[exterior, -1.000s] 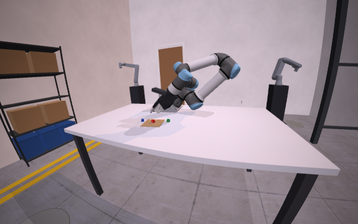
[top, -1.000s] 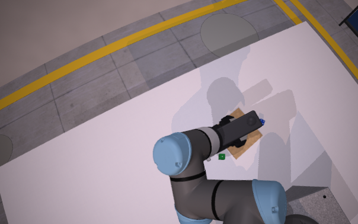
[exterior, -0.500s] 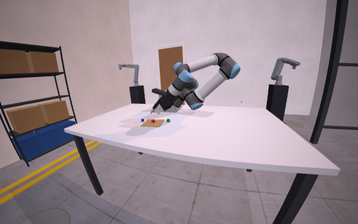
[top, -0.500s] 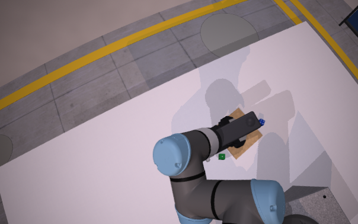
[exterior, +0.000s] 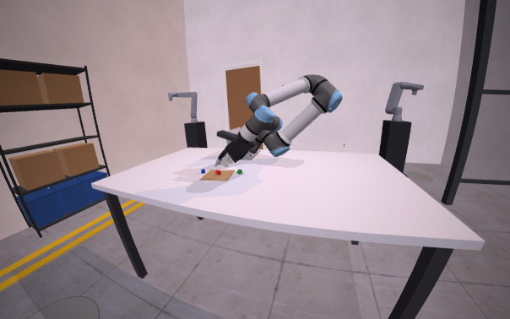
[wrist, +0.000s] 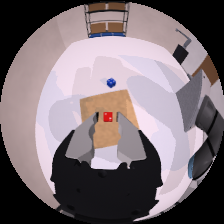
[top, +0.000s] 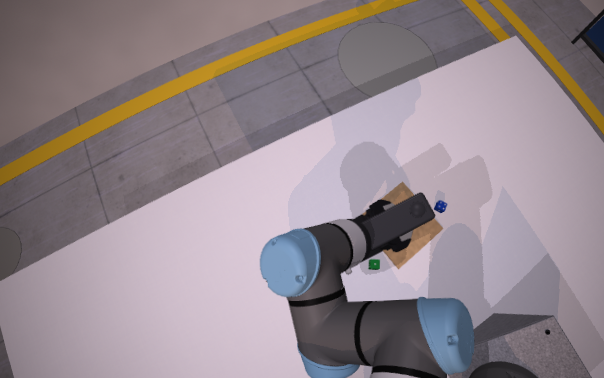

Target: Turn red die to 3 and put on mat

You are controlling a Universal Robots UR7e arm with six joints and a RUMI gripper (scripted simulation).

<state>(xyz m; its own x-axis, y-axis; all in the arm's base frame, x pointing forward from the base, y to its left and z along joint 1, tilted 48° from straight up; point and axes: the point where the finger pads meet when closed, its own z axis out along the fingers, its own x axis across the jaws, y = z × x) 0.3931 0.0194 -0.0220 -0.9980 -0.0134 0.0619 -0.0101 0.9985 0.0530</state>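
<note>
The red die (exterior: 218, 172) sits flat on the brown mat (exterior: 217, 175), near its middle; in the wrist view the red die (wrist: 107, 117) shows between my fingertips on the mat (wrist: 107, 136). Its top number is too small to read. My gripper (exterior: 220, 162) hangs a little above the die, tilted down toward it, with the fingers a narrow gap apart and nothing between them. In the overhead view the wrist (top: 395, 222) covers the die and much of the mat (top: 425, 235).
A blue die (top: 440, 206) lies on the table just off one mat edge; it also shows in the wrist view (wrist: 111, 81). A green die (top: 374, 264) lies off the opposite edge. Shelves with boxes stand beyond the table.
</note>
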